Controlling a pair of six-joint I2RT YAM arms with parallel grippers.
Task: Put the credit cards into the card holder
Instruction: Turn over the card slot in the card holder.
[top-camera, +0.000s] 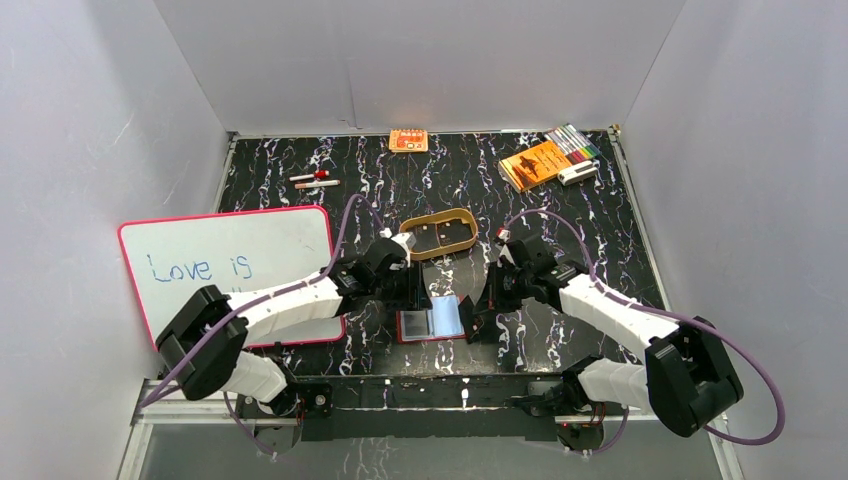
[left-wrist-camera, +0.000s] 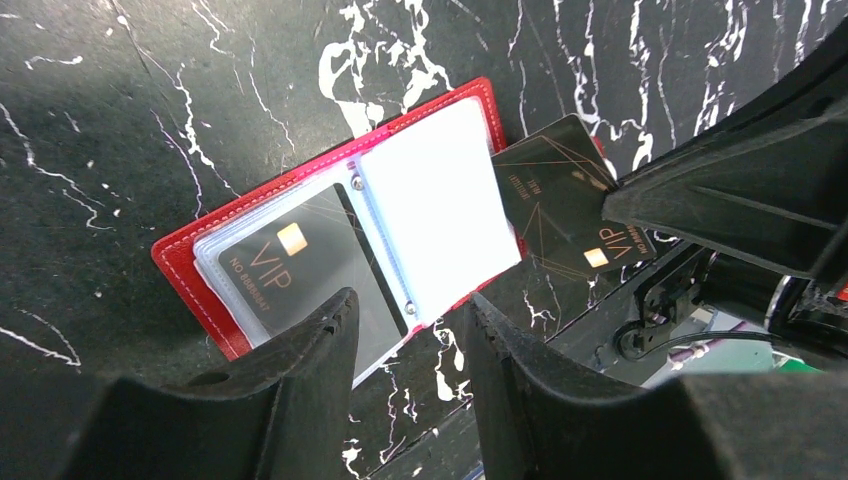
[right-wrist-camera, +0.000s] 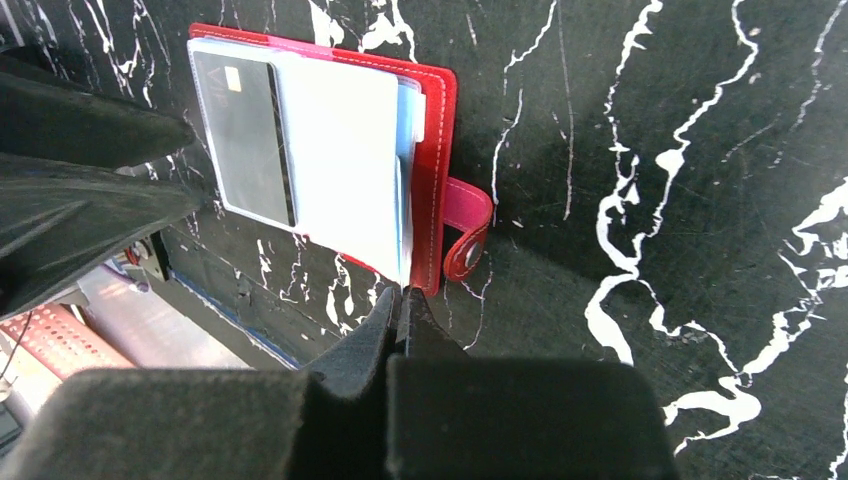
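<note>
Right gripper (right-wrist-camera: 400, 318): jaws pinched on a thin dark plastic card (left-wrist-camera: 565, 210), held at the right edge of the open dark red leather-like card holder (left-wrist-camera: 190, 255). The holder lies flat on the black marbled table (left-wrist-camera: 150, 120), with a black VIP card (left-wrist-camera: 290, 260) in its clear sleeve. Left gripper (left-wrist-camera: 410, 345): fingers parted, empty, over the holder's near edge.

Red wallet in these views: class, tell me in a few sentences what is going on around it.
The card holder lies open, with one black VIP card already in a clear sleeve. The right gripper is shut on a second dark card, holding it at the holder's edge, not yet inserted. The left gripper is open, right by the holder.
</note>
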